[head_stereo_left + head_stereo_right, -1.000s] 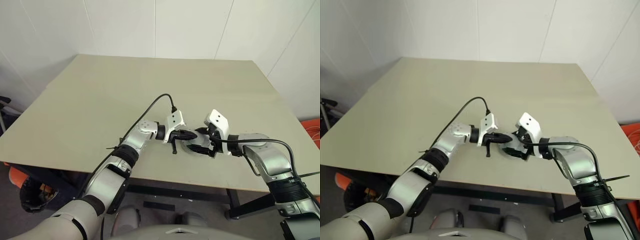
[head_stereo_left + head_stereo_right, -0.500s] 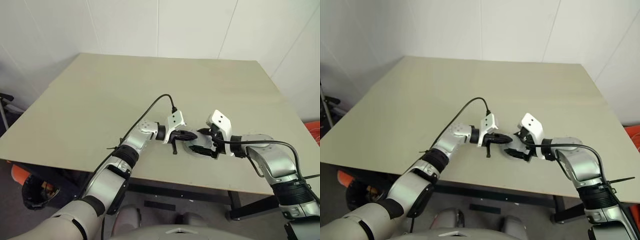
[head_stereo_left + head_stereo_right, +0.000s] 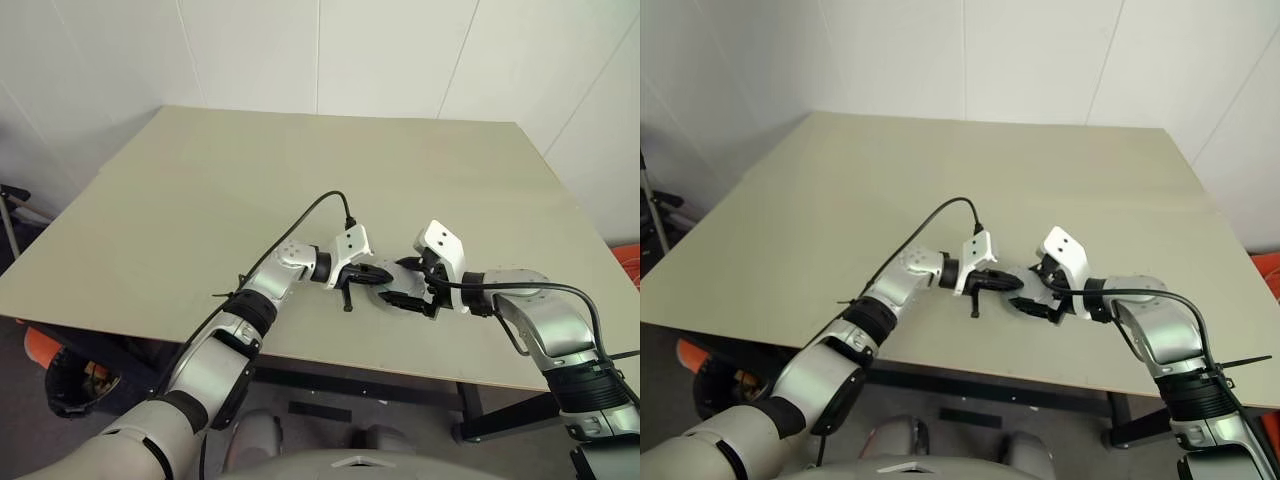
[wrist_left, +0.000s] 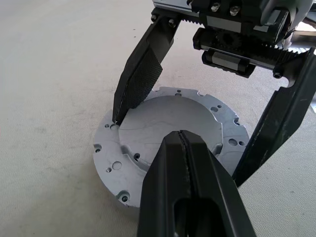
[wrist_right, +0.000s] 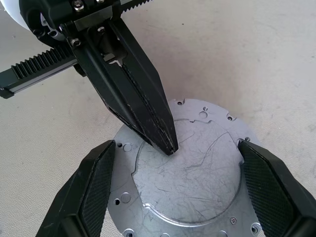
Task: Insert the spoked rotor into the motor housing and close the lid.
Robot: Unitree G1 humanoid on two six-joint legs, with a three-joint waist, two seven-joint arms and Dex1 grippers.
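A beige surface (image 3: 200, 210) stands against white walls (image 3: 250, 50). On it, atop the motor housing, lies the lid (image 5: 190, 173), the closed left end effector (image 5: 168, 143) tipping its face, the right end effector (image 4: 197, 148) spread astride its rim.

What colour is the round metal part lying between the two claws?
Plain silver-grey, finely scratched; the round metal part shows best in the right wrist view.

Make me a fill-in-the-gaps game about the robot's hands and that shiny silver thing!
1. The left hand has its two fingers ___, with the tips over the middle of the lid.
2. The right hand is ___, with one finger on each side of the lid.
3. The lid lies on the motor housing, which stands on the beige ___.
4. The lid's shape is ___.

Missing words: shut, open, table, round.
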